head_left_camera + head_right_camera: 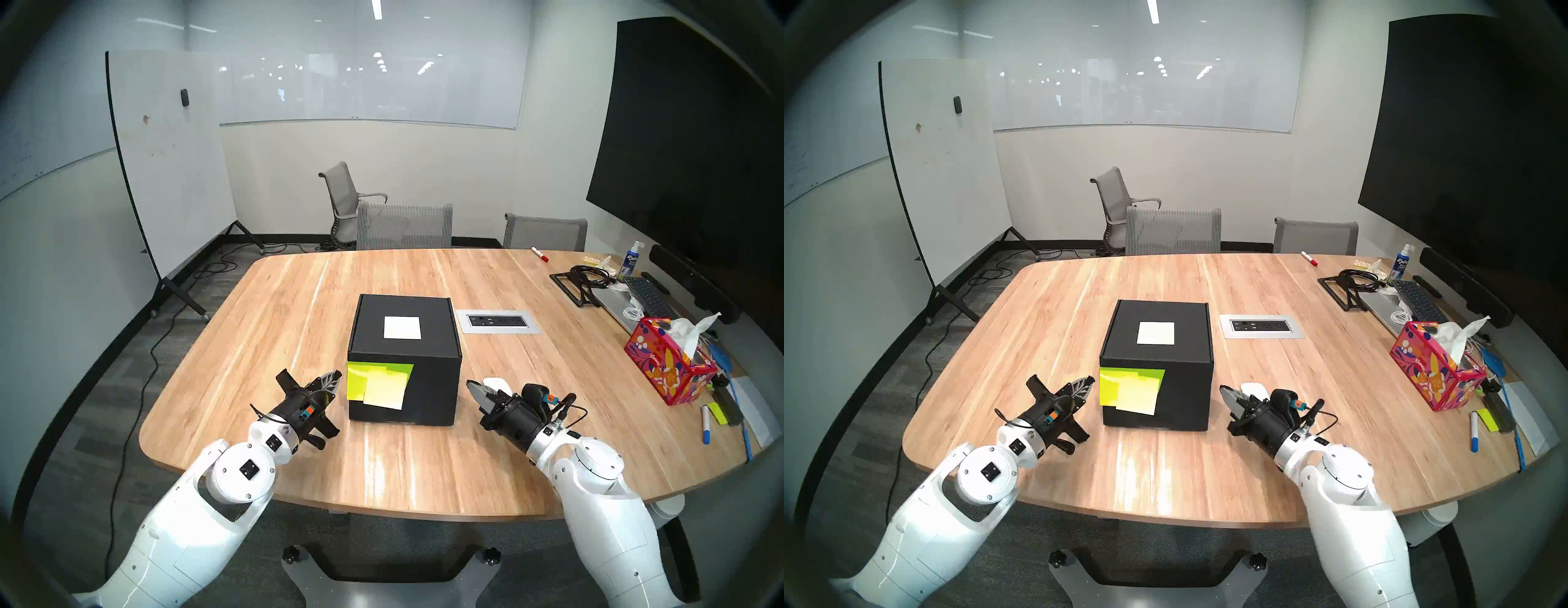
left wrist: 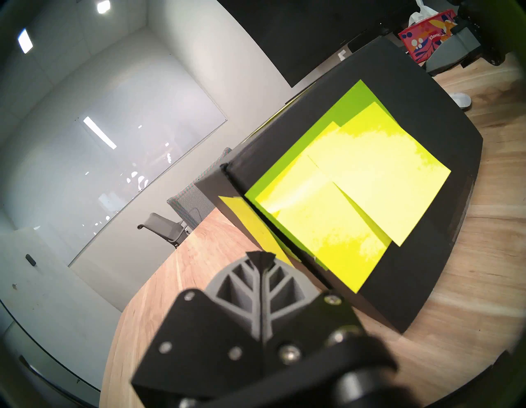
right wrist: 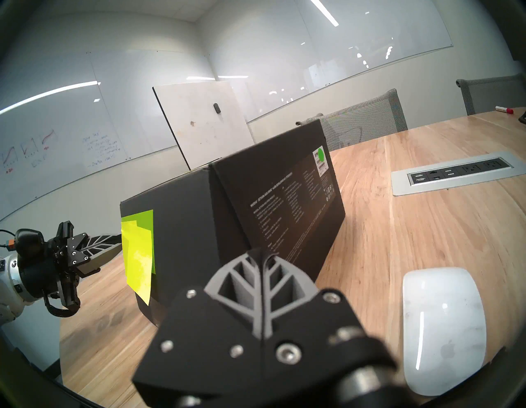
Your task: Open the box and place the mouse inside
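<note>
The left gripper (image 1: 335,376) hung closed and empty by the notes (image 1: 379,384) on the shut box (image 1: 405,361). The right gripper (image 1: 471,387) – closed, empty – hovered just beside the mouse (image 3: 444,327); its slick shell could squirt from a pinch.

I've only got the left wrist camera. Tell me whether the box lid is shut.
Observer: Shut. The head camera shows the lid of the box lying flat, with a white label on top.
Operator: Give me the mouse's spot.
Observer: The mouse lies flat on the table, right of the box and apart from it, close by the right gripper, whose jaws are shut.
Operator: Describe the box's right side.
Observer: Small white print, too small to read, and a sticker with a green dot.
</note>
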### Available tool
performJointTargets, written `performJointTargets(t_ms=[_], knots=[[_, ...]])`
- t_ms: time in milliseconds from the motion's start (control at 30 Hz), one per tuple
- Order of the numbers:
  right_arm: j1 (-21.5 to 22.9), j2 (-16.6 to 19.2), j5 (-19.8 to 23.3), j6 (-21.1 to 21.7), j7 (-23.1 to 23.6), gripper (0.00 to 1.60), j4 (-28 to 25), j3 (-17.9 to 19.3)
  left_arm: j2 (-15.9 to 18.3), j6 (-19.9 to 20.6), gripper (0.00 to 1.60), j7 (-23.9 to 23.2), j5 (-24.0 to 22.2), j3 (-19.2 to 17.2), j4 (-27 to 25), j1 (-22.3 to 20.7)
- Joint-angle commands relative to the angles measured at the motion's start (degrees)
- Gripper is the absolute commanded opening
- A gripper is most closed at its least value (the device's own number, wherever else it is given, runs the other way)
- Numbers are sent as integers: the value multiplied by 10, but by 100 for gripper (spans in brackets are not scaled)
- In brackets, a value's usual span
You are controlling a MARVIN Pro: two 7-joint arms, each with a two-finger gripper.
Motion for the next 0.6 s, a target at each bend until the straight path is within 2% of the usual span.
performJointTargets(t_ms=[0, 567], knots=[[6, 1, -1, 1, 0, 0, -9, 0, 1, -3, 0, 1, 1, 0, -10, -3], [6, 1, -1, 1, 0, 0, -9, 0, 1, -3, 0, 1, 1, 0, -10, -3]])
